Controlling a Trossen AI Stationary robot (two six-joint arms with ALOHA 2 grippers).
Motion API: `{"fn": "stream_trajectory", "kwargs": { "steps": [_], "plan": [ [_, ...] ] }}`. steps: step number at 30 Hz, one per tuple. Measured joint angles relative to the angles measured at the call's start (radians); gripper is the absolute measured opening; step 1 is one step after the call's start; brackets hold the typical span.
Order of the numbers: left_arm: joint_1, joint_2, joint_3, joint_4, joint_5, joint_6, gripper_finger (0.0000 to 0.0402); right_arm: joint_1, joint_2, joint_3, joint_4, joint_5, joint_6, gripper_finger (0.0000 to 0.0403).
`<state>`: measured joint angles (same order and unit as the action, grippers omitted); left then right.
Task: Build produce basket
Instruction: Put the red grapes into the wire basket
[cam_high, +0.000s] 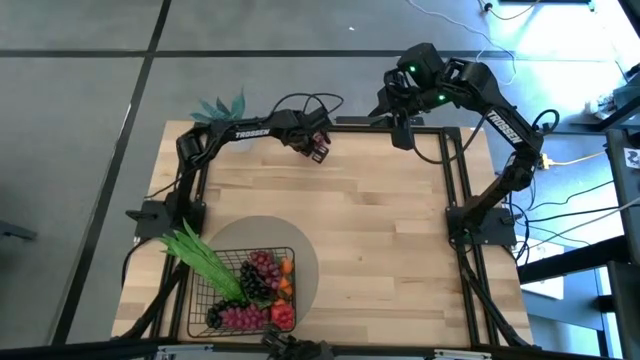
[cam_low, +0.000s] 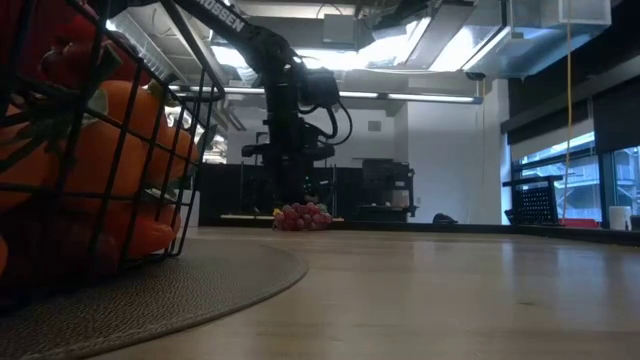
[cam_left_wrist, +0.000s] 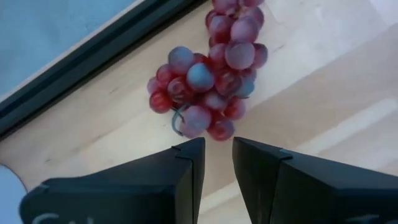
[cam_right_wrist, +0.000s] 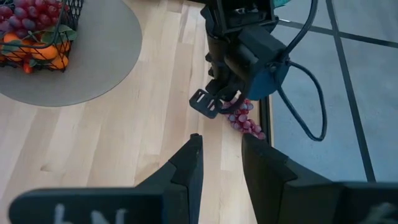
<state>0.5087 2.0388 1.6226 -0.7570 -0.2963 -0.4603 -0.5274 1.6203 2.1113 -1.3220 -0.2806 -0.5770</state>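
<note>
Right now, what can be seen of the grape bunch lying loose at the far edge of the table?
The grape bunch is a cluster of round, glossy red-purple berries, plastic-looking, with a thin green stem curling out at one end. It lies flat on the pale wooden table beside the dark frame rail at the far edge, apart from the basket. The left gripper hovers just short of it, not gripping it.

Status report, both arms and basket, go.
Left gripper over grape bunch at far edge, fingers apart, empty. Right gripper parked, empty. Basket holds produce.

Left pincer (cam_left_wrist: 216, 163) low, fingers slightly parted; right pincer (cam_right_wrist: 221, 163) raised, likewise.
</note>
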Motion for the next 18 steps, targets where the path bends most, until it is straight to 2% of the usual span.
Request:
{"fn": "stream_trajectory", "kwargs": {
  "steps": [10,18],
  "plan": [
    [0.011,0.0,0.0,0.017,-0.02,0.0,0.0071,0.0,0.0,0.0,0.0,0.0,0.0,0.0096],
    [0.011,0.028,0.001,0.005,-0.082,0.06,0.0071,0.0,0.0,0.0,0.0,0.0,0.009,0.0096]
  ]
}}
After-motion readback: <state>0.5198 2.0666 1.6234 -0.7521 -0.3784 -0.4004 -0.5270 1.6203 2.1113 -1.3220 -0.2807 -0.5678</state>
